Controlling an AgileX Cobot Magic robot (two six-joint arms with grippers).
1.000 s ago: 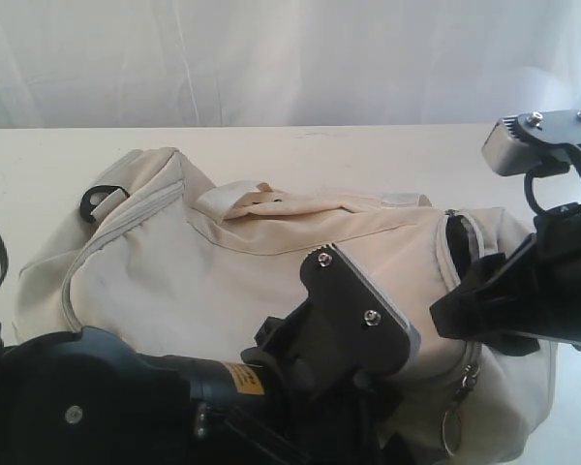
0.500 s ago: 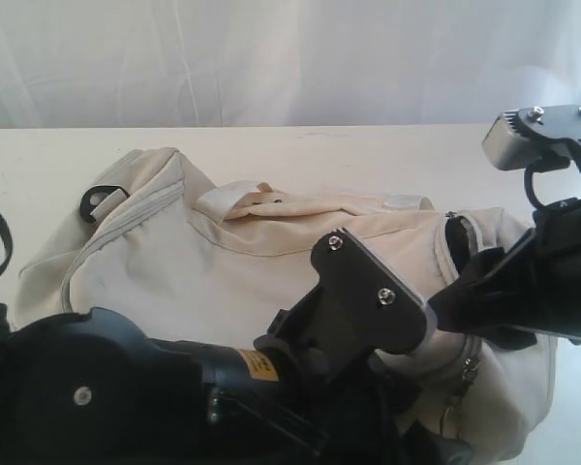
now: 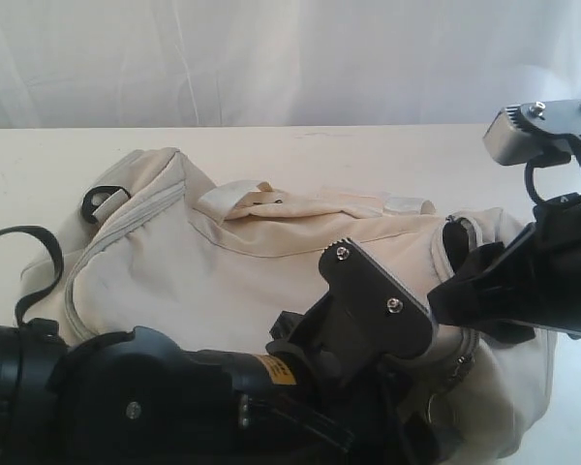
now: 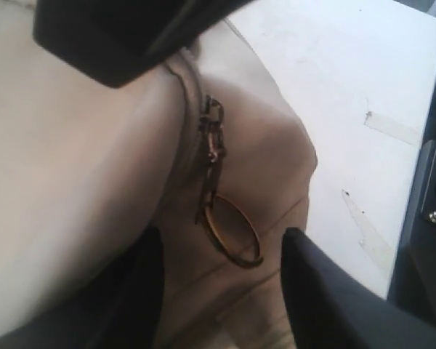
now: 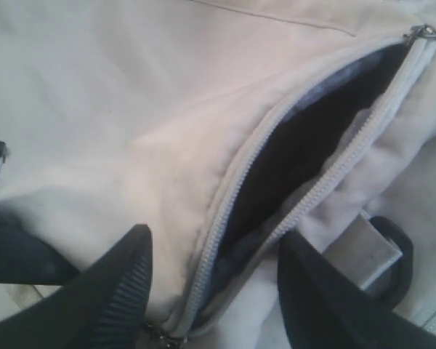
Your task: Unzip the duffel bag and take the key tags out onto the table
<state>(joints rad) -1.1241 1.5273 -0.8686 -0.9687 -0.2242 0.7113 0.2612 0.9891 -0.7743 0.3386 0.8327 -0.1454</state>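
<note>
1. One zip on the large cream fabric duffel bag is already partly open. Rt wrist view shows the light grey zipper teeth parted along the stretch in view, w/ dark lining in the gap.
2. Bag lies on the broad white tabletop, w/ the open pocket at its rt end in the ext. view.
3. No small coloured plastic key tags visible in any view, neither on the tabletop nor in the dark gap. Prob. inside the bag, but can't tell.
4. Empty rt fingers are spread apart, one each side of the opening, close over the fabric.
5. Empty lft fingers are also apart, flanking the brownish metal ring pull that hangs from the zip slider. No contact w/ it as far as seen.
6. Still under way, by my read: unzipping, part done.
7. Left to do: finish unzipping, then reach in, find the tags, lift them out, set them on the tabletop, i.e. the whole retrieval half.
8. How much more travel the zip needs is unclear, since its lower end sits at the frame edge.
</note>
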